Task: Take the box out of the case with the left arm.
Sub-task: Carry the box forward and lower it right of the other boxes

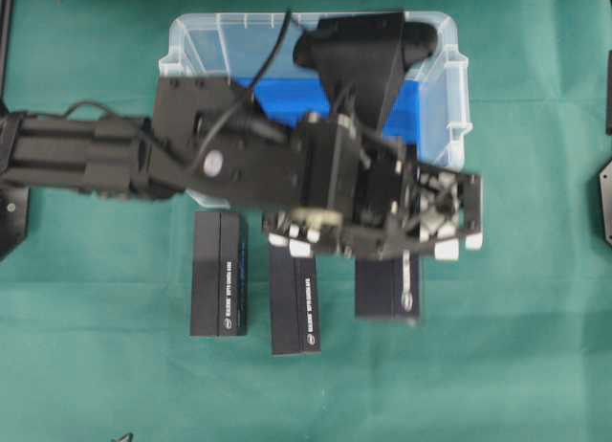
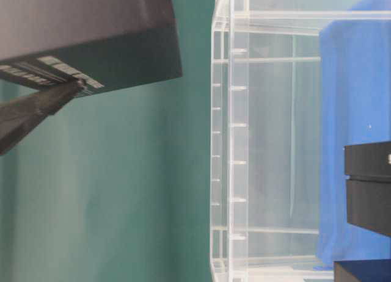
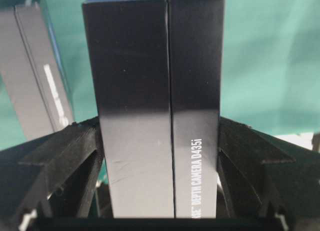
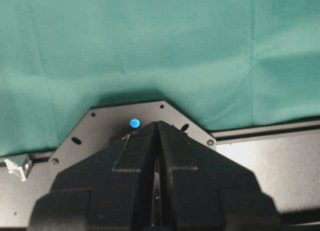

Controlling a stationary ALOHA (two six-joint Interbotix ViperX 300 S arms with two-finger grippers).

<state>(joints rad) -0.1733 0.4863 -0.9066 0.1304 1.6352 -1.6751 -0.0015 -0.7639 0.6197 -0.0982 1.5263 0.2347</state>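
Note:
The black box point(image 3: 160, 106), printed "DEPTH CAMERA D435i", stands between the fingers point(image 3: 70, 151) of my left gripper point(image 3: 160, 128), and both press its sides. From overhead the left gripper point(image 1: 387, 255) hangs over that box point(image 1: 387, 294), outside the clear case point(image 1: 457, 88) and just in front of it. The case's blue lining point(image 1: 277, 93) shows; the arm hides much of its inside. The right gripper point(image 4: 157, 123) is shut on nothing above its own base plate.
Two more black boxes point(image 1: 218, 275) point(image 1: 295, 308) lie side by side on the green cloth left of the held one. A neighbouring box point(image 3: 35, 71) shows in the left wrist view. The table-level view shows the case wall point(image 2: 232, 141) and dark blocks point(image 2: 369, 187) beyond it.

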